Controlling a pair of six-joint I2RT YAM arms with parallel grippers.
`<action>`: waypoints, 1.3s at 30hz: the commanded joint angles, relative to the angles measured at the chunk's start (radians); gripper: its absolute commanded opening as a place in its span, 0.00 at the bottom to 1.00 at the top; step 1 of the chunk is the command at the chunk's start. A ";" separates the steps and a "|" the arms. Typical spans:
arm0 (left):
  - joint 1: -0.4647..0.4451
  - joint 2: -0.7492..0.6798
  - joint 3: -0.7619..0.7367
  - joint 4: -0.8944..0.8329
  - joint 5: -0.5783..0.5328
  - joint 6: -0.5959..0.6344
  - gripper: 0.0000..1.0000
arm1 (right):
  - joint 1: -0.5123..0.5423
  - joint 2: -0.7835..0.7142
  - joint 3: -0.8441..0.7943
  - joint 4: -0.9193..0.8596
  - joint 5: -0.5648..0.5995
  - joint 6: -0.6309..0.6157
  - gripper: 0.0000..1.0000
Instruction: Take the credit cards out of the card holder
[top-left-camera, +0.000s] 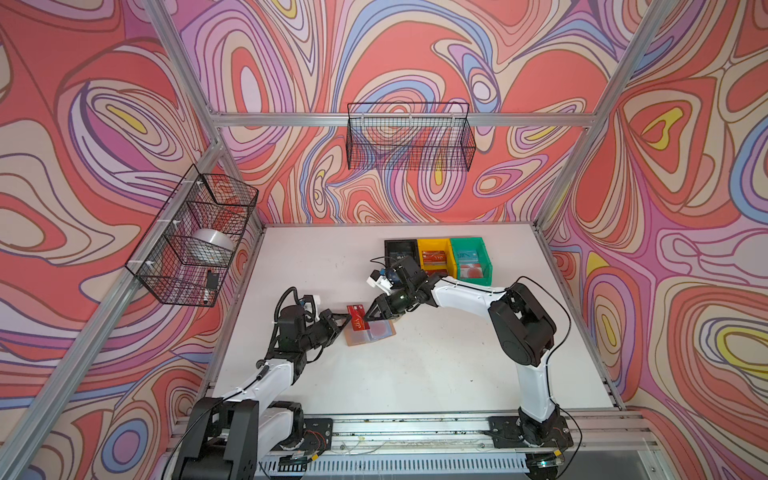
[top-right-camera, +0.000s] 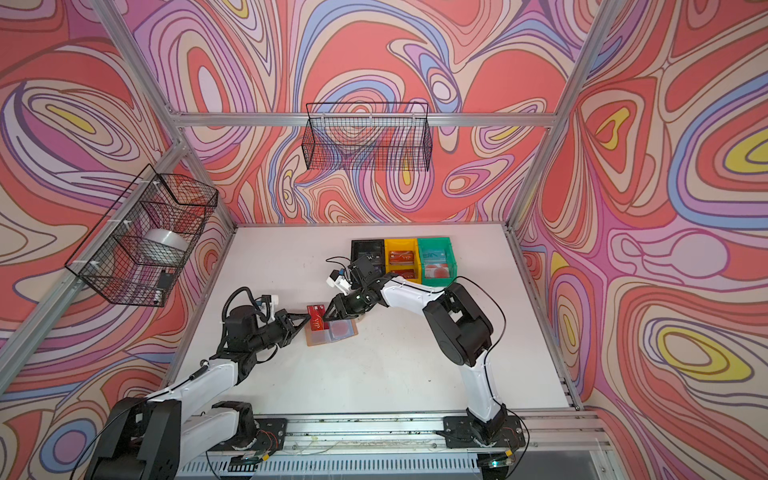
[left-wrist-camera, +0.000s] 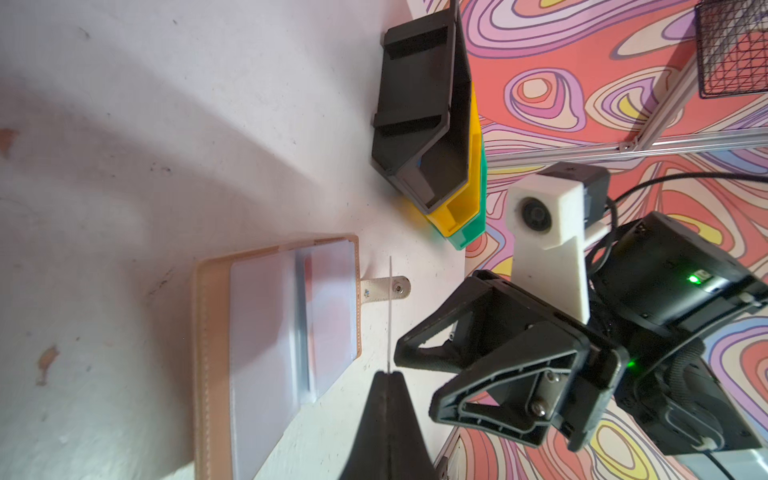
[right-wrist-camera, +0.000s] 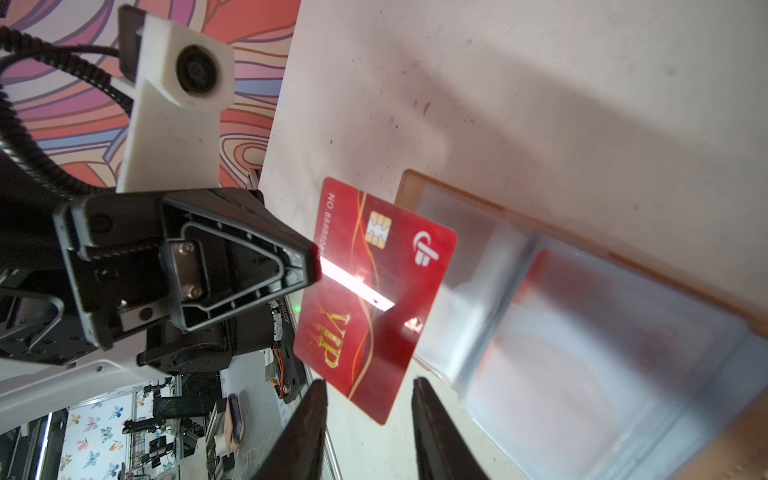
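The tan card holder (top-left-camera: 352, 338) (top-right-camera: 314, 341) lies open on the white table, clear sleeves up. One sleeve holds a pale credit card with a red circle (top-left-camera: 379, 328) (top-right-camera: 340, 329). My left gripper (top-left-camera: 347, 318) (left-wrist-camera: 388, 376) is shut on the edge of a red credit card marked VIP (top-left-camera: 358, 319) (right-wrist-camera: 374, 291), which hangs just above the holder's left page. In the left wrist view this card (left-wrist-camera: 390, 316) shows edge-on as a thin line. My right gripper (top-left-camera: 367, 318) (right-wrist-camera: 368, 384) is open. The card's far corner lies between its fingers with a gap on each side.
Black (top-left-camera: 401, 241), yellow (top-left-camera: 434, 241) and green (top-left-camera: 467, 240) bins stand side by side at the back of the table, with cards inside. A wire basket (top-left-camera: 191, 241) hangs on the left wall and another (top-left-camera: 409, 137) on the back wall.
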 joint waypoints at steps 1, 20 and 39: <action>0.005 0.017 -0.018 0.097 0.019 -0.033 0.00 | 0.001 0.034 -0.013 0.014 -0.004 -0.005 0.37; -0.038 0.150 -0.024 0.258 0.015 -0.075 0.00 | 0.001 0.077 0.002 0.169 -0.154 0.091 0.36; -0.041 0.073 -0.022 0.074 -0.020 -0.004 0.16 | -0.027 0.033 0.008 0.078 -0.168 0.008 0.00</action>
